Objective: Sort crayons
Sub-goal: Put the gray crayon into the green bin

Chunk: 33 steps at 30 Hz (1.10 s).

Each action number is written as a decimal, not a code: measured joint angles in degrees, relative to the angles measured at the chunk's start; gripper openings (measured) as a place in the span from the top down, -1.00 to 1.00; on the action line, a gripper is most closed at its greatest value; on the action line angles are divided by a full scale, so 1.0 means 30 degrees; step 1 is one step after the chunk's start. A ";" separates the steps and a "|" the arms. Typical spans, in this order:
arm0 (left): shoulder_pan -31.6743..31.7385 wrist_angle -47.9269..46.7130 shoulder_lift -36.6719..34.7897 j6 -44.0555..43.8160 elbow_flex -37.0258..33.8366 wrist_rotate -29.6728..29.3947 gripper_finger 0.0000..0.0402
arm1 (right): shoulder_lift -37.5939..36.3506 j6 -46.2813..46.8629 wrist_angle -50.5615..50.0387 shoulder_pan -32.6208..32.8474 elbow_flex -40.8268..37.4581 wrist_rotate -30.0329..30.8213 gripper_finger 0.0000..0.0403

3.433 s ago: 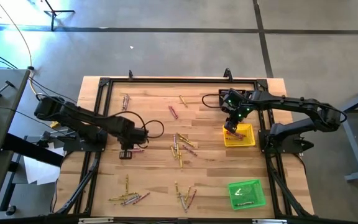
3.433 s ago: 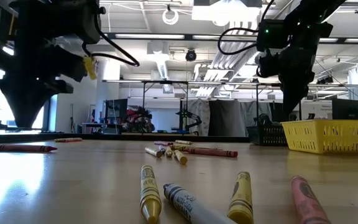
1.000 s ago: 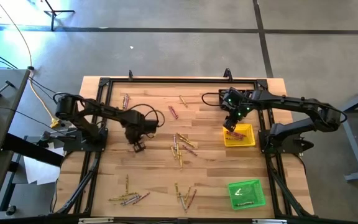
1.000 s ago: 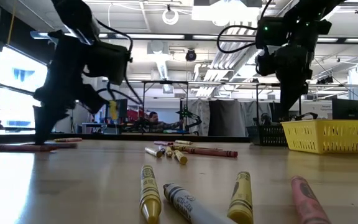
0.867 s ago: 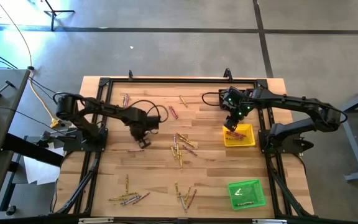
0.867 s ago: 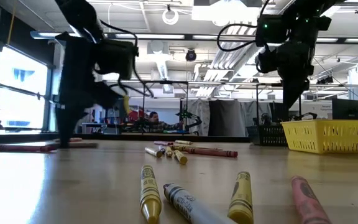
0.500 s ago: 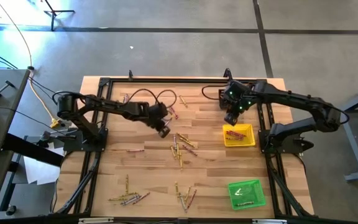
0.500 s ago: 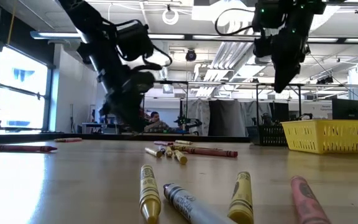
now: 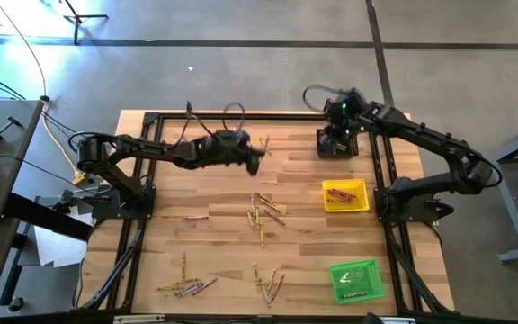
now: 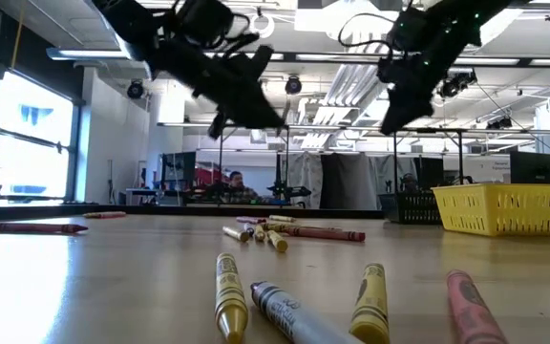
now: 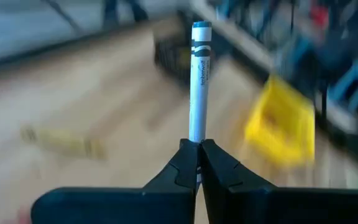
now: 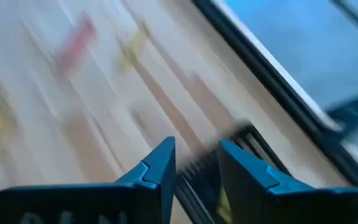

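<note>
A grey crayon with a dark blue-green tip (image 11: pixel 199 81) sticks out from my left gripper (image 11: pixel 197 163), which is shut on it. That gripper (image 9: pixel 257 161) hangs above the table's far middle. Many more crayons lie flat on the wood: a cluster in the middle (image 9: pixel 263 214), two groups near the front edge (image 9: pixel 187 286) (image 9: pixel 268 284), and a pink one at the left (image 9: pixel 196 217). My right gripper (image 9: pixel 335 144) hovers open over a black tray at the far right. In the right wrist view its fingers (image 12: pixel 194 168) have nothing between them. My left gripper pinches one end of the grey crayon (image 11: pixel 197 138) between its two fingertips. The crayon stands crosswise to the fingers. The fingers slant a little downward toward the table's right side. The crayon is lifted clear of the table.
A yellow tray (image 9: pixel 345 196) with red crayons in it sits at the right. A green tray (image 9: pixel 357 280) holding a few crayons sits at the front right. A black frame (image 9: pixel 147 180) runs along the table's edges. Several crayons lie close to the low camera (image 10: pixel 285 306).
My left gripper, now shut, has risen from the table's left part and swung toward the right and far edge. It has tipped up from pointing down to nearly level, carrying the grey crayon. My right gripper has moved up and from the yellow tray to the black tray.
</note>
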 joint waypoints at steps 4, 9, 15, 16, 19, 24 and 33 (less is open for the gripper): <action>0.0685 0.0404 -0.0032 0.0347 0.1884 -0.1017 1.00 | 0.0669 0.3986 0.5373 -0.0812 -0.0006 -0.3317 0.47; 0.1399 -0.0931 0.0012 0.0674 0.4644 -0.1857 1.00 | 0.1183 0.6044 0.9978 -0.0016 -0.0006 -0.3522 0.47; 0.1732 -0.4207 0.0012 0.0613 0.6816 -0.1903 1.00 | 0.1191 0.7330 1.1019 0.0805 0.0584 -0.3650 0.46; 0.1738 -0.4631 0.0012 0.0489 0.6967 -0.1903 1.00 | 0.1191 0.7664 1.1362 0.0878 0.0807 -0.3808 0.46; 0.1787 -0.5286 0.0021 -0.0017 0.7119 -0.1871 1.00 | 0.1191 0.8717 1.1998 0.1163 0.1445 -0.4342 0.41; 0.1762 -0.5167 0.0034 -0.0778 0.7126 -0.1341 1.00 | 0.1184 0.9544 1.2246 0.2132 0.2159 -0.3036 0.26; 0.1430 -0.4036 0.0034 -0.2164 0.7129 0.0096 1.00 | 0.1198 1.3483 1.3307 0.3597 0.2187 -0.0562 0.07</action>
